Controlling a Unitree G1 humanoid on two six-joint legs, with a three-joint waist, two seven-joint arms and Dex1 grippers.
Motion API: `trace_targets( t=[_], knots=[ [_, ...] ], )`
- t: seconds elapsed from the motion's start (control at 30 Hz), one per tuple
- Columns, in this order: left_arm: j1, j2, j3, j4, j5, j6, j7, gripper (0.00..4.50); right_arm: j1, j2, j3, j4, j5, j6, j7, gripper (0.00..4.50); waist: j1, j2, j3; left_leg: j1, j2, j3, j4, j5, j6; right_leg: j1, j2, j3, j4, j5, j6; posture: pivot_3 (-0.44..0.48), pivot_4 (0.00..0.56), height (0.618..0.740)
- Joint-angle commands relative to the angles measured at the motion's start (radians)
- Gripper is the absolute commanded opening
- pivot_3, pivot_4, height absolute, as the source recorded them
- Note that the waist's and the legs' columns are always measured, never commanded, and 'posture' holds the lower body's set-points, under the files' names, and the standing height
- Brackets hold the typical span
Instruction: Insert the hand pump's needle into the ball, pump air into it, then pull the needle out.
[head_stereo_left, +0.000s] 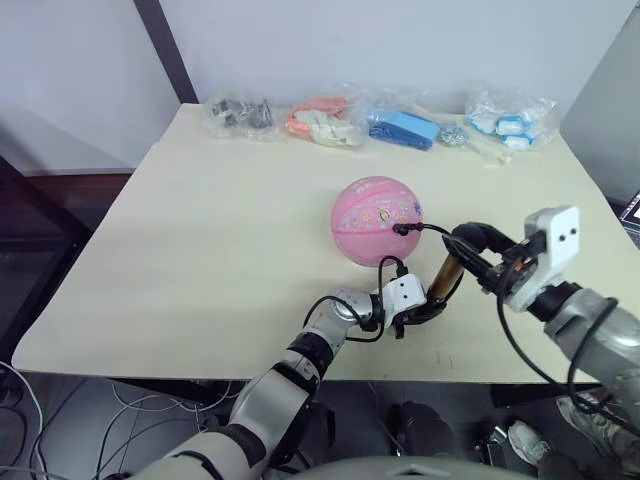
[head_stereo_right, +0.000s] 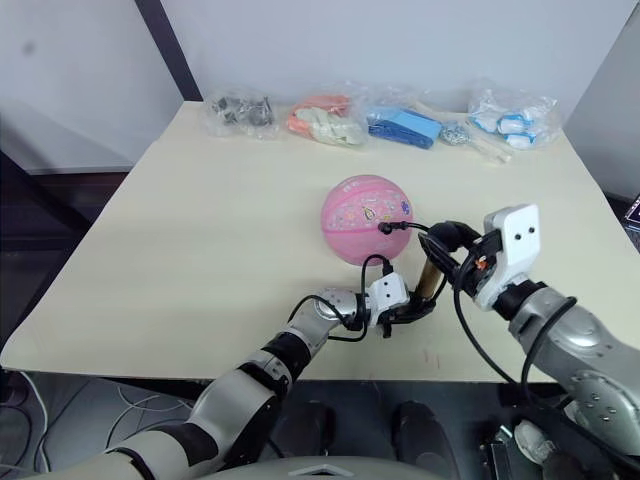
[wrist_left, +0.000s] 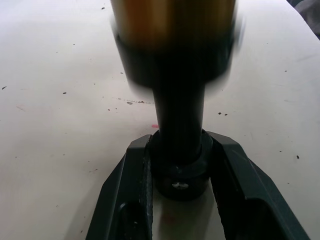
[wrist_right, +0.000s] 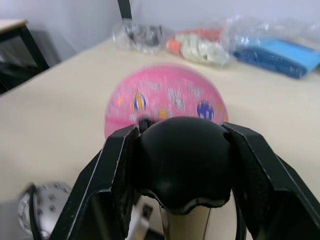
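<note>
The pink ball (head_stereo_left: 377, 220) rests on the pale table (head_stereo_left: 200, 250), right of centre. The hand pump (head_stereo_left: 443, 274), a gold cylinder, stands tilted just in front of the ball. My left gripper (head_stereo_left: 425, 308) is shut on the pump's black lower end (wrist_left: 179, 170). My right gripper (head_stereo_left: 475, 250) is shut on the pump's black handle (wrist_right: 184, 160) at the top. A thin black hose (head_stereo_left: 432, 229) curves from the pump to a small black fitting (head_stereo_left: 403, 229) pressed against the ball. The needle's metal pin is hidden there. The ball (wrist_right: 165, 100) lies just beyond the handle.
Several plastic bags line the table's far edge: grey parts (head_stereo_left: 242, 115), orange and white items (head_stereo_left: 322, 121), blue items (head_stereo_left: 405, 128), blue-and-white items (head_stereo_left: 510, 125). The front table edge runs just below my grippers. A dark post (head_stereo_left: 165, 50) stands at the back left.
</note>
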Motion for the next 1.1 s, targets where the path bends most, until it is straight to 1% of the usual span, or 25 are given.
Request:
trace_targets(
  t=[0.03, 0.13, 0.27, 0.37, 0.47, 0.53, 0.57, 0.6, 0.7, 0.83, 0.9, 1.0, 1.1],
  knots=[
    [0.034, 0.014, -0.034, 0.02, 0.029, 0.016, -0.029, 1.09, 0.096, 0.03, 0.134, 0.205, -0.174, 0.034, 0.041, 2.08, -0.001, -0.001, -0.003, 0.0, 0.0, 0.0, -0.001, 0.0, 0.0, 0.0, 0.0, 0.0, 0.0, 0.0, 0.0, 0.0, 0.15, 0.74],
    [0.035, 0.014, -0.034, 0.017, 0.029, 0.019, -0.027, 1.09, 0.103, 0.054, 0.128, 0.215, -0.228, 0.021, 0.073, 2.08, -0.002, 0.0, -0.01, 0.001, 0.001, -0.001, -0.002, 0.0, 0.0, 0.0, 0.001, -0.001, 0.0, -0.001, -0.001, 0.0, 0.15, 0.74],
    [0.032, 0.014, -0.033, 0.021, 0.028, 0.019, -0.027, 1.09, 0.035, 0.032, 0.005, 0.102, -0.163, 0.078, 0.074, 2.08, -0.002, 0.0, -0.01, 0.001, 0.001, -0.001, -0.003, 0.0, 0.0, 0.0, 0.002, -0.001, 0.0, -0.001, -0.001, 0.0, 0.15, 0.74],
    [0.032, 0.012, -0.033, 0.022, 0.028, 0.019, -0.027, 1.09, -0.07, -0.009, -0.126, 0.001, -0.021, 0.15, 0.048, 2.08, -0.001, 0.005, -0.005, 0.0, 0.0, 0.0, -0.003, 0.0, 0.0, -0.001, 0.0, 0.0, 0.0, 0.0, -0.002, 0.0, 0.15, 0.74],
    [0.03, 0.009, -0.033, 0.025, 0.028, 0.019, -0.026, 1.09, -0.168, -0.061, -0.233, -0.053, 0.128, 0.224, 0.011, 2.08, 0.004, 0.013, 0.007, -0.003, -0.001, 0.0, -0.003, 0.0, 0.0, -0.003, -0.002, 0.0, 0.0, 0.002, -0.005, 0.0, 0.15, 0.74],
    [0.03, 0.009, -0.034, 0.027, 0.027, 0.018, -0.026, 1.09, -0.232, -0.111, -0.293, -0.071, 0.222, 0.269, -0.02, 2.08, 0.004, 0.017, 0.01, -0.007, -0.003, 0.0, -0.003, 0.0, 0.0, -0.007, -0.002, 0.0, 0.0, 0.002, -0.005, 0.0, 0.15, 0.74],
    [0.029, 0.009, -0.034, 0.028, 0.027, 0.018, -0.027, 1.09, -0.263, -0.135, -0.319, -0.074, 0.27, 0.284, -0.038, 2.08, 0.004, 0.02, 0.012, -0.011, -0.003, 0.0, -0.002, 0.0, 0.0, -0.011, -0.002, 0.001, 0.0, 0.003, -0.005, 0.0, 0.15, 0.74],
    [0.028, 0.008, -0.033, 0.029, 0.026, 0.018, -0.027, 1.09, -0.301, -0.165, -0.347, -0.073, 0.323, 0.296, -0.059, 2.08, 0.004, 0.022, 0.013, -0.017, -0.004, 0.0, 0.0, 0.0, 0.0, -0.015, -0.002, 0.001, 0.001, 0.005, -0.001, 0.0, 0.15, 0.74],
    [0.026, 0.008, -0.033, 0.032, 0.026, 0.017, -0.028, 1.09, -0.418, -0.266, -0.417, -0.06, 0.506, 0.313, -0.139, 2.08, 0.005, 0.021, 0.018, -0.02, -0.005, 0.0, 0.002, 0.0, 0.0, -0.016, -0.002, 0.001, 0.0, 0.006, 0.002, 0.0, 0.15, 0.74],
    [0.023, 0.007, -0.032, 0.039, 0.026, 0.015, -0.027, 1.09, -0.51, -0.374, -0.433, -0.033, 0.651, 0.31, -0.23, 2.08, 0.004, 0.019, 0.023, -0.021, -0.005, 0.0, 0.003, 0.0, 0.0, -0.017, -0.004, 0.001, 0.0, 0.007, 0.002, 0.0, 0.15, 0.74],
    [0.024, 0.007, -0.033, 0.04, 0.026, 0.014, -0.027, 1.09, -0.569, -0.416, -0.419, -0.013, 0.703, 0.296, -0.277, 2.08, 0.004, 0.02, 0.025, -0.021, -0.005, 0.001, 0.003, 0.0, 0.0, -0.017, -0.004, 0.002, 0.0, 0.007, 0.003, 0.0, 0.15, 0.74],
    [0.025, 0.005, -0.035, 0.039, 0.027, 0.012, -0.028, 1.09, -0.634, -0.452, -0.383, -0.002, 0.743, 0.285, -0.316, 2.08, 0.004, 0.018, 0.026, -0.021, -0.005, 0.002, 0.003, 0.0, 0.0, -0.017, -0.005, 0.002, 0.0, 0.007, 0.002, 0.0, 0.15, 0.74],
    [0.024, 0.003, -0.036, 0.038, 0.024, 0.011, -0.028, 1.09, -0.633, -0.462, -0.366, -0.008, 0.755, 0.283, -0.33, 2.08, 0.004, 0.019, 0.026, -0.023, -0.005, 0.002, 0.004, 0.0, 0.0, -0.019, -0.005, 0.002, 0.0, 0.007, 0.003, 0.0, 0.15, 0.74]
  ],
)
